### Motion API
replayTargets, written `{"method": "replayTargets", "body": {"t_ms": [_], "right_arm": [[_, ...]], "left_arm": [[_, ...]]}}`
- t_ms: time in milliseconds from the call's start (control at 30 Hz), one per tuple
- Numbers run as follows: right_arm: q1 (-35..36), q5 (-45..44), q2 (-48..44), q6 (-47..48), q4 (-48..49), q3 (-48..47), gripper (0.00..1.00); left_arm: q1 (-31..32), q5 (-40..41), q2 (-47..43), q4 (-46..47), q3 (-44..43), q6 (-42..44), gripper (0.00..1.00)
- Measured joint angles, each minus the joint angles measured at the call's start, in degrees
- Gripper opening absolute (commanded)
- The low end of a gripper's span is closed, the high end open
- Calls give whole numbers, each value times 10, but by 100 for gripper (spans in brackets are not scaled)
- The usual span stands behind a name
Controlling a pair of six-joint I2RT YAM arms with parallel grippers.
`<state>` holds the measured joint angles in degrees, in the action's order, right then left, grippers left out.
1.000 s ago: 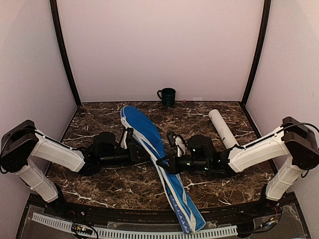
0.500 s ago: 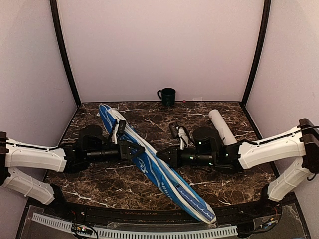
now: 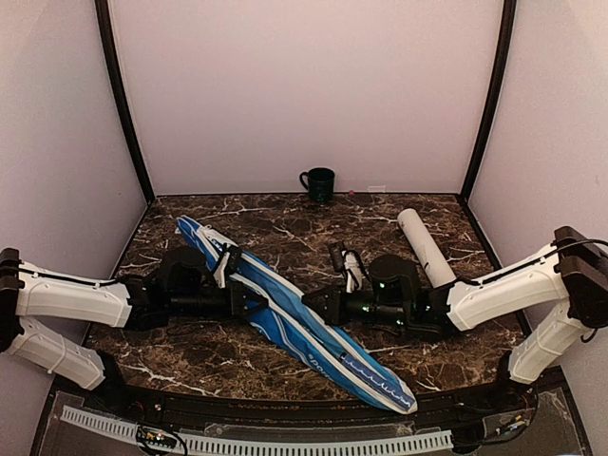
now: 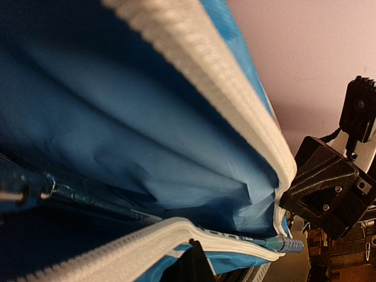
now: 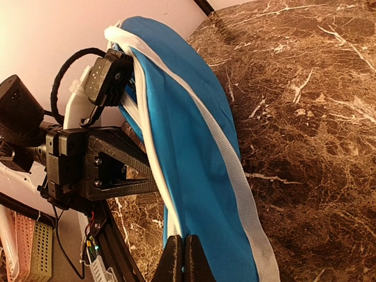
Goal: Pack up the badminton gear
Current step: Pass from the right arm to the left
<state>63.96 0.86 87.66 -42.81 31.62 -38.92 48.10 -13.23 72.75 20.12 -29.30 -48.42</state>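
The left gripper (image 3: 249,302) and right gripper (image 3: 309,304) are each pinching opposite edges of the blue racket-shaped fabric cover (image 3: 285,323), which is stretching diagonally across the brown marble table (image 3: 285,223).

A dark mug (image 3: 318,182) stands at the marble table's (image 3: 237,361) far edge.
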Motion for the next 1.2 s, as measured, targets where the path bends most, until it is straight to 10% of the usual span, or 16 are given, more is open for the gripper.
{"method": "replayTargets", "body": {"t_ms": [167,533,1200], "right_arm": [[7,-9,4,0,5,0,0],[17,-14,10,1,14,-1,0],[33,-20,26,2,2,-5,0]], "left_arm": [[-1,-1,0,9,6,-2,38],[-3,-14,2,42,21,-37,77],[-7,10,53,33,69,-131,84]]}}
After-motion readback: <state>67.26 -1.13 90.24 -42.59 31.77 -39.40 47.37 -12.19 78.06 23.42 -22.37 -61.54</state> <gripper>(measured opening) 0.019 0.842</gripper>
